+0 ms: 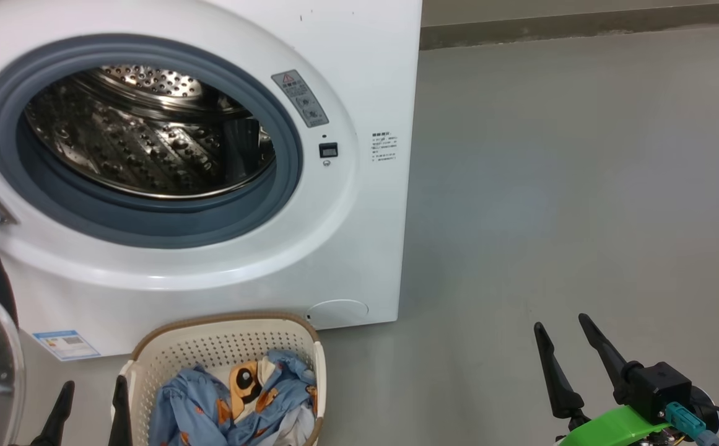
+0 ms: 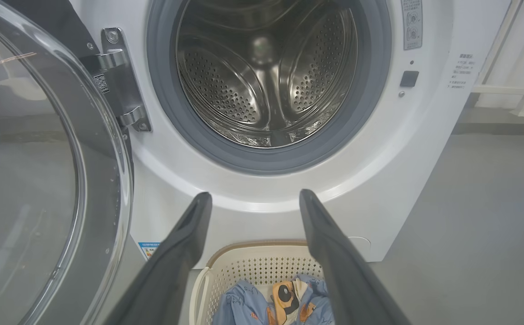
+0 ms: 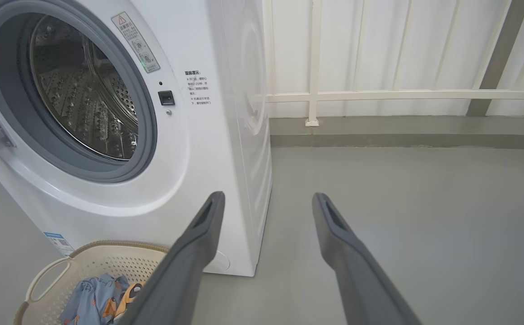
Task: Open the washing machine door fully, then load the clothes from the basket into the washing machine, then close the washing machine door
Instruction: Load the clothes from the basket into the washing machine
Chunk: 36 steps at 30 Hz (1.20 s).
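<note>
Left claw [image 1: 94, 389] spread wide and empty, poised just left of the basket [image 1: 223, 344]. The right claw [image 1: 561, 322] gapes too, over smooth grey floor [image 1: 551, 186] well to the right. At the left, the washing machine door [image 2: 40, 180] stands swung out, its clear glass bowl bulging. Behind, the washing machine [image 1: 365, 74], a glossy white box, shows a grey rubber ring and a dimpled steel drum [image 1: 148, 142]. The cream perforated basket sits at its foot, with the clothes [image 1: 254, 402] inside, crumpled soft blue, an orange patch on top.
</note>
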Tool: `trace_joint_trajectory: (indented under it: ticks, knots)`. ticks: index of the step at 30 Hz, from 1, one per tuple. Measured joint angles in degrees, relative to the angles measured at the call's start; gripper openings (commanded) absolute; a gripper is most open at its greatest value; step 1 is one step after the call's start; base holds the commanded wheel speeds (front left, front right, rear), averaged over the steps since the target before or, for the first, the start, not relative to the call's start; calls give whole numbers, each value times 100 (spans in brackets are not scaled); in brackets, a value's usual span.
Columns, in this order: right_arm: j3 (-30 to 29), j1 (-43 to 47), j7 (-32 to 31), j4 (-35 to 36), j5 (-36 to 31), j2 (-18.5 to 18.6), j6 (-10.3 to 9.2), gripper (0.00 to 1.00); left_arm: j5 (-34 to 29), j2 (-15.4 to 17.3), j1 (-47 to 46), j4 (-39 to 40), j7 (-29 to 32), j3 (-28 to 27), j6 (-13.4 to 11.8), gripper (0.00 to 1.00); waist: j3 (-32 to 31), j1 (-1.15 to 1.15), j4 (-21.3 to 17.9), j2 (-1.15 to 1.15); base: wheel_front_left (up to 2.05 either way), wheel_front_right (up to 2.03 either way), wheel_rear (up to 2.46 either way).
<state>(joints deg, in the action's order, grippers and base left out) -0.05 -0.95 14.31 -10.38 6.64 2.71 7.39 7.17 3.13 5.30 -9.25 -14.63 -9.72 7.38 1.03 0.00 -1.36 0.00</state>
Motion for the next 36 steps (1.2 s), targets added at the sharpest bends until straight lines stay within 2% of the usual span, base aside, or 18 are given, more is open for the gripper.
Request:
trace_joint_trajectory:
  ticks: [19,26,36]
  knots:
    - [-16,-3,0,12,4,0,0,100,-10,2,-1,-14,0,157,2,100,261,0,-29,0,6,-6,0]
    - [-11,-36,0,48,59,0,0,100,110,18,-191,-29,0,172,2,100,577,0,-33,0,0,0,0]
    - [15,-332,1,162,305,1,0,100,315,237,-612,-43,0,332,2,100,1260,0,-41,0,0,0,0]
